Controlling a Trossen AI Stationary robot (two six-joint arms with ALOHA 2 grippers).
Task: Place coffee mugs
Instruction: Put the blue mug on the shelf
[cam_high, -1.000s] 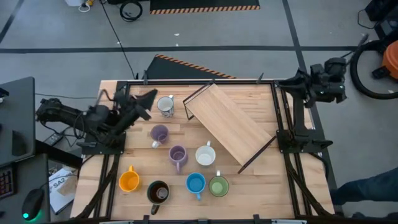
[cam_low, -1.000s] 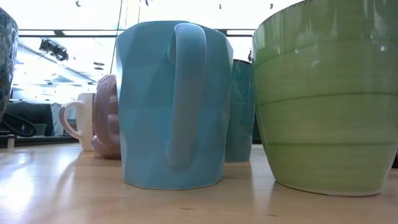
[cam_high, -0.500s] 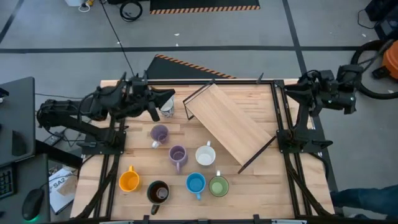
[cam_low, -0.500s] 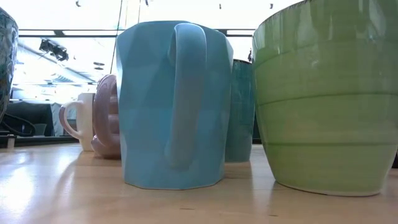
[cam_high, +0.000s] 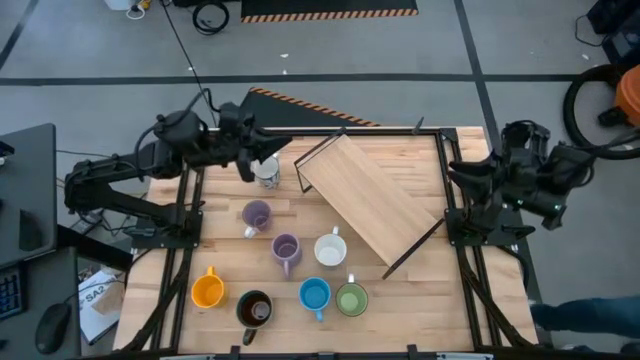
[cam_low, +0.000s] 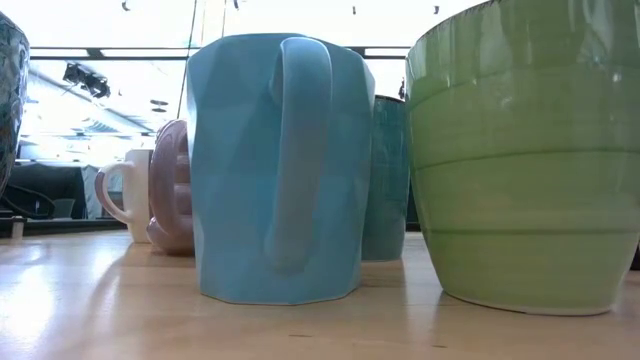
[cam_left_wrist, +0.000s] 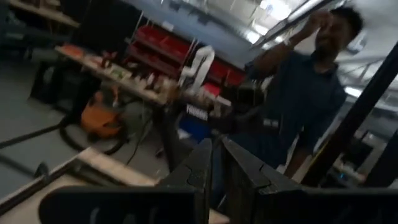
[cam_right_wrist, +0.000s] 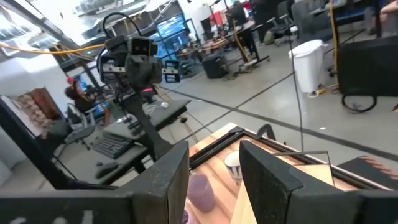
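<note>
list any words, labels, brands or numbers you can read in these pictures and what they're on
None can be read.
The coffee mugs carry no visible print.
Paper on the floor beside the table's left edge has dark marks, too small to read.
A screen in the room, seen in the right wrist view, is too blurred to read.

Around my wooden table (cam_high: 400, 290) lies grey floor (cam_high: 340, 50) with a striped mat (cam_high: 330, 14); red shelves (cam_left_wrist: 155, 53) and a white bin (cam_right_wrist: 309, 65) stand beyond.
</note>
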